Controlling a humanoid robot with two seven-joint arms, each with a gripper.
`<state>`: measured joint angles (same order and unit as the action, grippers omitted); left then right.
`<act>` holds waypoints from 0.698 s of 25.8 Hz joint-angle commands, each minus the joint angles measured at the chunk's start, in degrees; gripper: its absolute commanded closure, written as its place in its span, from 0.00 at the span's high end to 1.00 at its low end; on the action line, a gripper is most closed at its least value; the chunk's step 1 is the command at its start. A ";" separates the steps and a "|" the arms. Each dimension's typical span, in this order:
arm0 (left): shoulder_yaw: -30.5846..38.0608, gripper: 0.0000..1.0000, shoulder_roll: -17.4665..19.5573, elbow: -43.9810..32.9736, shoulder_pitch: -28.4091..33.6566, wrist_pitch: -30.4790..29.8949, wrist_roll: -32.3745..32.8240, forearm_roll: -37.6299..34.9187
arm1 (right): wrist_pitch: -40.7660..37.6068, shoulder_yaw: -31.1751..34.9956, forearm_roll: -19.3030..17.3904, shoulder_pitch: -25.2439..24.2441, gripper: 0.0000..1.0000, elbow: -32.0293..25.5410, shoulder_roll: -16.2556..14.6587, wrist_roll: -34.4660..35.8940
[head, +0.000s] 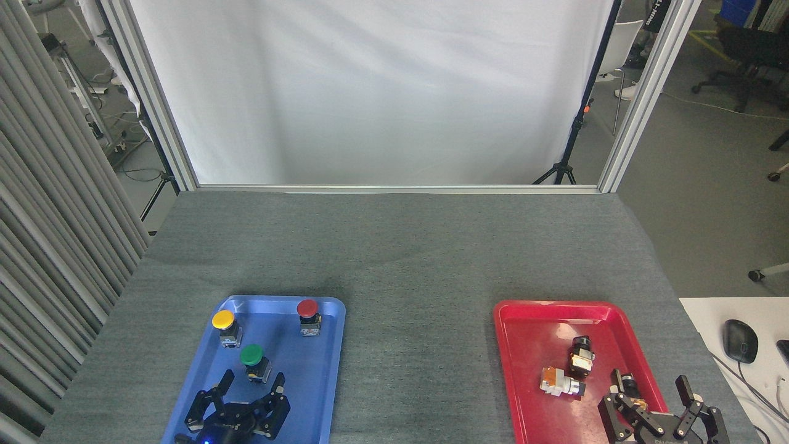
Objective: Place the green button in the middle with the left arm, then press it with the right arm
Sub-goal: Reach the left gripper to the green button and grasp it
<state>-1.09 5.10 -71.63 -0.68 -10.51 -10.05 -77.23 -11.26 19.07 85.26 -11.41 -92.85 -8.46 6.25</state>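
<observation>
Head view: green button [252, 359] stands upright in the blue tray [320, 370], lower left of frame, not yet grasped. Left gripper [253, 386] just below it, fingers spread wide, empty. Right gripper [652, 398], lower right, open, empty. The middle [419, 345] bare. Placing and pressing both remain.

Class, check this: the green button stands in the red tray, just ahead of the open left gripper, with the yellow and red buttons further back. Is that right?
Not quite. The head view shows the green button in the blue tray, not the red one. The rest holds: the open left gripper sits just behind it, the yellow button and red button beyond.
</observation>
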 commanded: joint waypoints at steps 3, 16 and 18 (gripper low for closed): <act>-0.23 0.99 -0.09 5.45 -3.36 -0.04 -0.14 -1.60 | -0.08 0.00 0.00 -0.02 1.00 -0.23 -0.07 -0.01; -0.31 0.71 -0.35 11.16 -8.72 3.74 0.03 -2.31 | 0.01 0.00 0.00 -0.02 1.00 -0.23 0.02 -0.01; -0.31 0.47 -0.18 11.25 -8.72 3.12 -0.06 -2.40 | -0.08 0.00 0.00 -0.02 1.00 -0.23 0.02 -0.01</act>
<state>-1.40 4.77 -61.26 -8.66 -6.95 -10.16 -79.65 -11.30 19.07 85.26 -11.43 -93.04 -8.48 6.25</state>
